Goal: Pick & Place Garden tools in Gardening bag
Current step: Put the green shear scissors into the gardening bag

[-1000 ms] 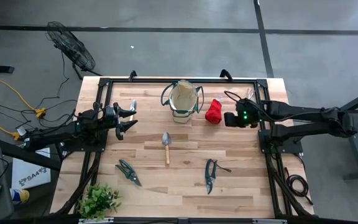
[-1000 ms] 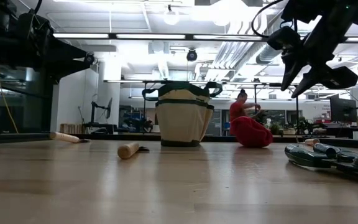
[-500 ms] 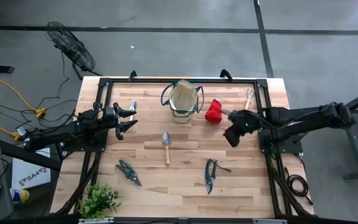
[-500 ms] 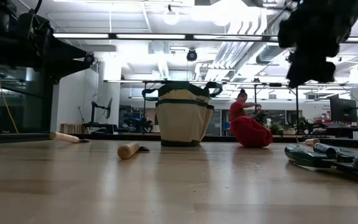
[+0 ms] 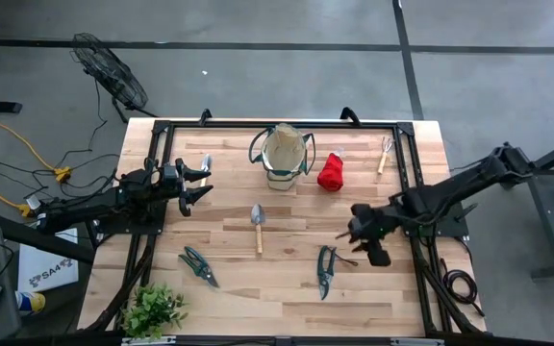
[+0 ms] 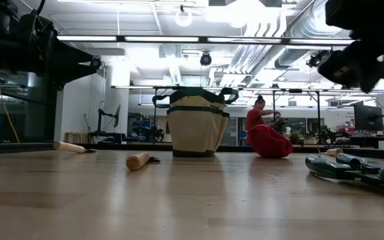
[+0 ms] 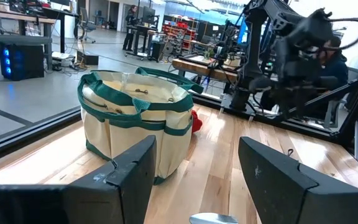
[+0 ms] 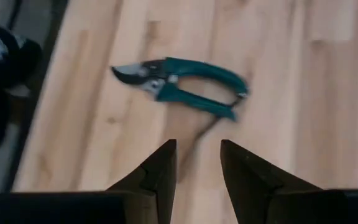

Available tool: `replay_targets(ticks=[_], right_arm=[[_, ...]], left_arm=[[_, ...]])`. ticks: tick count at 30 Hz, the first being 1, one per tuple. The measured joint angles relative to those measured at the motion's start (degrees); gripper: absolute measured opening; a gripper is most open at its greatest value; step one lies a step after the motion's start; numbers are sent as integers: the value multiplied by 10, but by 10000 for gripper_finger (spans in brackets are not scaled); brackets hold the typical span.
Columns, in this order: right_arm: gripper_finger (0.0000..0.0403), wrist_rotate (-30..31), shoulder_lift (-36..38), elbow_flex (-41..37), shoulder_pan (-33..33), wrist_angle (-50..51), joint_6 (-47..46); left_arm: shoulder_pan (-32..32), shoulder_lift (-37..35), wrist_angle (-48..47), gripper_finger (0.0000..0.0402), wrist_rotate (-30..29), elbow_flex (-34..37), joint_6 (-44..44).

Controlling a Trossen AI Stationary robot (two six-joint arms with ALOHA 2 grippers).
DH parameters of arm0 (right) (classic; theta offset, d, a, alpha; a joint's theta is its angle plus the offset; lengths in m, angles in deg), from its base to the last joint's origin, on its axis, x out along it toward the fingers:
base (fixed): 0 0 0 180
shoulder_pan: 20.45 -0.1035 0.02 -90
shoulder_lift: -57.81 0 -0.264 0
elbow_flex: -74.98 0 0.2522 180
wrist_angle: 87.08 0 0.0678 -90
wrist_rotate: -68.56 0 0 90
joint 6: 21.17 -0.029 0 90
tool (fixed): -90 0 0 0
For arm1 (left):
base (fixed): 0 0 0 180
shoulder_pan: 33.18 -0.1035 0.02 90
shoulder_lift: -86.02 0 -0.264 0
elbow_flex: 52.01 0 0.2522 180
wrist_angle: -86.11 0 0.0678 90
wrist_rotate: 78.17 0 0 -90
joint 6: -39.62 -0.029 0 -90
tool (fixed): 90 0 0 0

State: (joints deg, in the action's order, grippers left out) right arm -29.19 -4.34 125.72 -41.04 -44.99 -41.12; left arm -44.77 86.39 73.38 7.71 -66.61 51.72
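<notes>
High view: gardening bag (image 5: pixel 284 154) at worktop (image 5: pixel 229 240) rear; trowel (image 5: pixel 257 222), both shears (image 5: pixel 326 271) (image 5: pixel 198 264), fork (image 5: pixel 385 152), red bundle (image 5: pixel 331 171) all outside. Left jaws (image 5: pixel 198 185) released, idle. Right wrist view: right jaws (image 8: pixel 199 163) parted, empty, above shears (image 8: pixel 180 86).

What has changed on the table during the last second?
The right gripper swung from beside the red bundle toward the near edge and now hangs open by the right-hand shears, holding nothing. The left gripper, bag and tools stayed put.
</notes>
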Motion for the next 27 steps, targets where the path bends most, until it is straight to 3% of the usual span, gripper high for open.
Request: replay_targets(ticks=[7,13,18,27], right_arm=[[116,-35,-87,0,-19,-94,-474],[116,-32,-140,0,-22,-130,-715],[116,10,-169,0,-32,-158,-789],[116,28,-187,34,-59,-161,-796]], left_arm=[[0,0,0,223,0,0,0],[0,0,0,223,0,0,0],[0,0,0,223,0,0,0],[0,0,0,223,0,0,0]])
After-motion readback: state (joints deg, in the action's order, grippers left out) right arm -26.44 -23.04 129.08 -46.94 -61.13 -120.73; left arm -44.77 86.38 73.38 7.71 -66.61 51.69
